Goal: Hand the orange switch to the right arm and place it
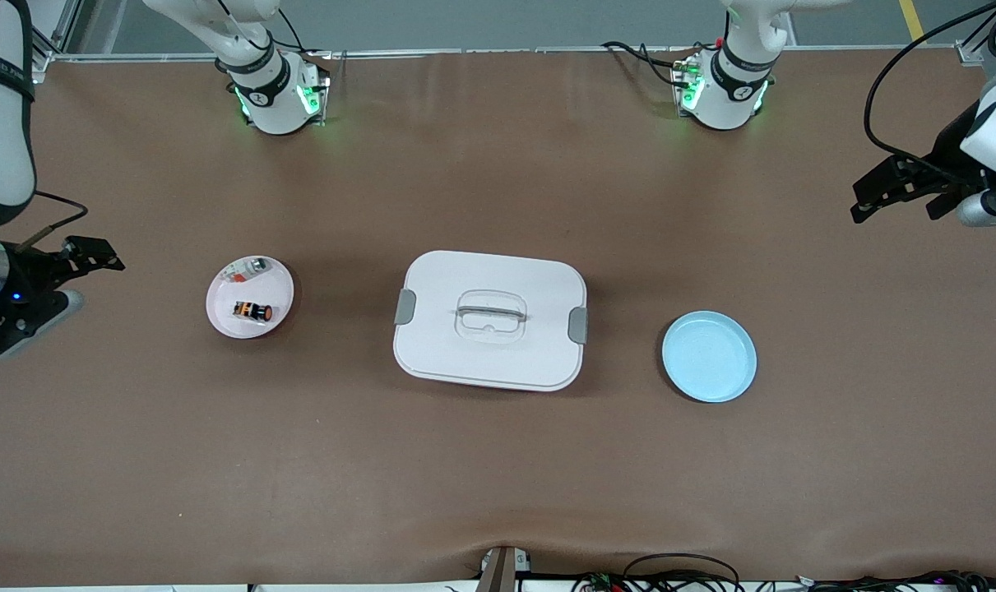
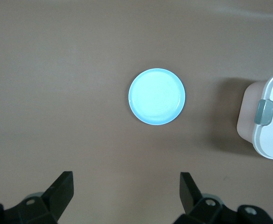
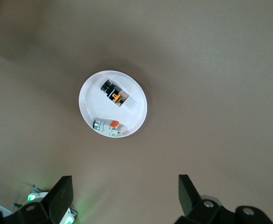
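The orange switch (image 1: 252, 312) lies on a small white plate (image 1: 222, 311) toward the right arm's end of the table, nearer to the front camera than a white piece (image 1: 247, 267) on the same plate. In the right wrist view the orange switch (image 3: 114, 92) and the white plate (image 3: 135, 116) lie below the open, empty right gripper (image 3: 126, 189). The right gripper (image 1: 103, 255) hangs over bare table beside that plate. My left gripper (image 1: 859, 201) hovers open and empty at the left arm's end of the table. A blue plate (image 2: 157, 96) lies under the left gripper (image 2: 127, 186).
A white lidded box (image 1: 440, 345) with grey clips and a clear handle sits mid-table, between the white plate and the empty blue plate (image 1: 709, 356). Its corner (image 2: 267, 140) shows in the left wrist view. Cables run along the table's front edge.
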Robot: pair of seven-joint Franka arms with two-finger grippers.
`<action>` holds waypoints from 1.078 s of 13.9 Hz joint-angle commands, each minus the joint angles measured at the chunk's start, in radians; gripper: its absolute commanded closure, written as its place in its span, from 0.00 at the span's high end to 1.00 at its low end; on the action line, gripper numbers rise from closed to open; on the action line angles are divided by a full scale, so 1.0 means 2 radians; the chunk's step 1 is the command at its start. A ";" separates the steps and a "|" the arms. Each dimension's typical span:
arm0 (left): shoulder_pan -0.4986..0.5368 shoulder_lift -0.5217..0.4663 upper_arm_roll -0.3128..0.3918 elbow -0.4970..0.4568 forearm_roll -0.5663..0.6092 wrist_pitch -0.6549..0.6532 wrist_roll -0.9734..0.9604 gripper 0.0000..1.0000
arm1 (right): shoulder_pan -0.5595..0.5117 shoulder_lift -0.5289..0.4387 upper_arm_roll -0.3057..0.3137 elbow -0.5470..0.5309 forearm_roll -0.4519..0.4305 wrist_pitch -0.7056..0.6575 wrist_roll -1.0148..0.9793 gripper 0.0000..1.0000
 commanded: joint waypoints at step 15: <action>0.006 -0.041 0.001 -0.047 -0.003 0.039 0.025 1.00 | 0.001 -0.011 -0.002 0.147 -0.004 -0.081 0.234 1.00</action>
